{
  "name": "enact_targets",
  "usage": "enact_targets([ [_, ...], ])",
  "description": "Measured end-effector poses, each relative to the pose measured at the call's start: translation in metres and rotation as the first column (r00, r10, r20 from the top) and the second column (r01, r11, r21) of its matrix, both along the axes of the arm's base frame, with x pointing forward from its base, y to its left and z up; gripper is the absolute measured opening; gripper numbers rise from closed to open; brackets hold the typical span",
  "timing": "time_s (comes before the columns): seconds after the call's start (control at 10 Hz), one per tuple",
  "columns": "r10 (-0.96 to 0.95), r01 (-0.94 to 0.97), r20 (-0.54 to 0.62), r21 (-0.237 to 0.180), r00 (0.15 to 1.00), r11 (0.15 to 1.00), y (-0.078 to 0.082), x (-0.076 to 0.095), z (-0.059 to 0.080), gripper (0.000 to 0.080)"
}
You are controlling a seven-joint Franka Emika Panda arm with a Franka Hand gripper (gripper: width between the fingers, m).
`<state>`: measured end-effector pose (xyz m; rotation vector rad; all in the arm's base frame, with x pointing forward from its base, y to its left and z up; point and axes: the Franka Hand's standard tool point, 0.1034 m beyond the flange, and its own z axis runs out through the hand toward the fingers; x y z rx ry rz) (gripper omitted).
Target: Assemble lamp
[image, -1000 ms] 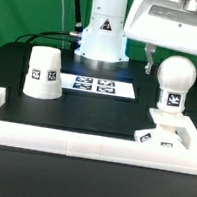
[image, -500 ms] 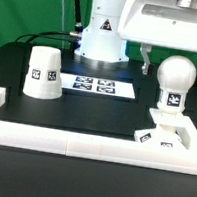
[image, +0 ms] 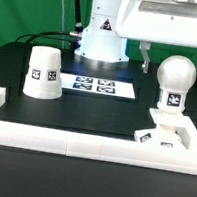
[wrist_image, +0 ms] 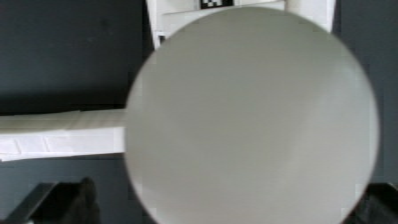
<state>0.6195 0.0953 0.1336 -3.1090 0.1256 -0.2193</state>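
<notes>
To the exterior view's left of the marker board (image: 93,85), just beside its end, you have the shade (image: 40,71). It stands wide end down on the black table (image: 105,112), tags facing the camera. Behind the board rises the arm's white pedestal (image: 103,37).

To the exterior view's right of the board, apart from its end, the bulb (image: 175,84) stands upright on its neck on the base (image: 160,135). The base lies close against the front rail (image: 80,145).

Your gripper (image: 180,65) hangs over the bulb, farther right of the board than anything else. Its fingers (image: 147,61) are spread wide, one on each side of the ball's upper part. There is a gap on both sides and nothing is held. In the wrist view the ball (wrist_image: 249,110) fills most of the picture, with a dark fingertip (wrist_image: 54,200) off its edge.
</notes>
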Motion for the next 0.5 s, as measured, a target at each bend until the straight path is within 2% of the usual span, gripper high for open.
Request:
enact_targets([
  [0.5, -0.004, 0.004, -0.001, 0.0, 1.0, 1.0, -0.0005, -0.0005, -0.0014, 0.0699],
])
